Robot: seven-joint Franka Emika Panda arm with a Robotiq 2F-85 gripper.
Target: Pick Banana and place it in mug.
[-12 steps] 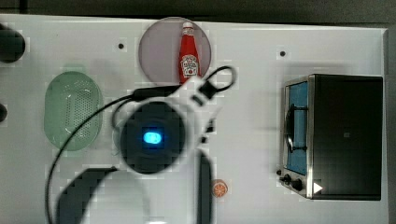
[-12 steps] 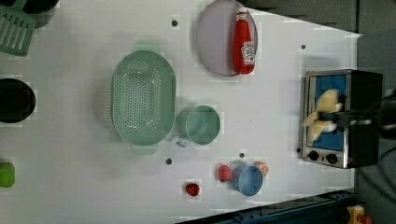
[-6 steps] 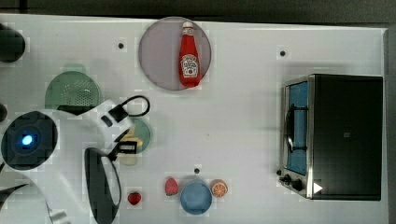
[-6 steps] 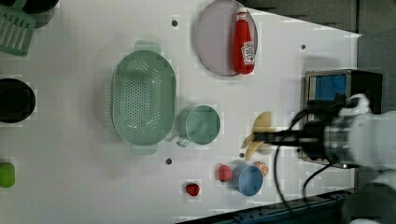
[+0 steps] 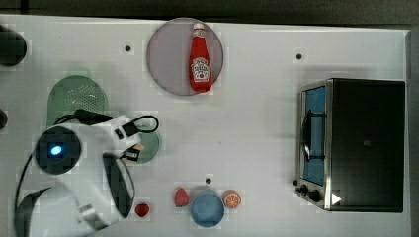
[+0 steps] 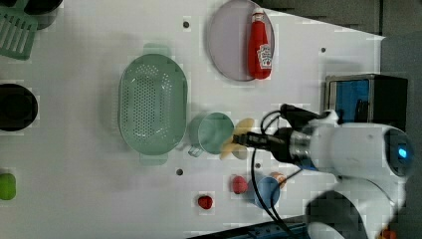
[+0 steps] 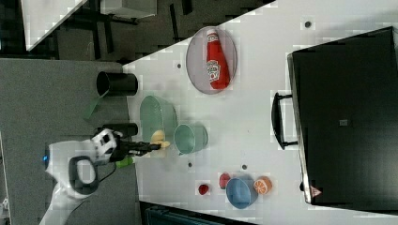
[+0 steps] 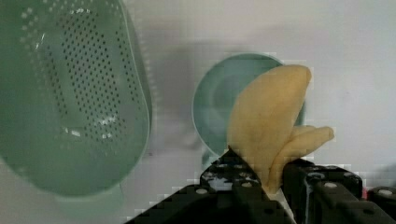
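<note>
Banana (image 8: pixel 268 126): pale yellow, curved, held off the table, overlapping the mug's rim.
Mug (image 6: pixel 214 133): small, round, dull green, upright, empty, beside the perforated basket (image 6: pixel 152 102).

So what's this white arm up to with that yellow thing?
The robot arm's gripper is clamped on a toy banana and holds it in the air over the small green mug, next to the perforated green basket. The banana is not in the mug yet.

Three cameras look down from overhead on one white table (image 5: pixel 257 128), while the wrist camera hangs close above it
</note>
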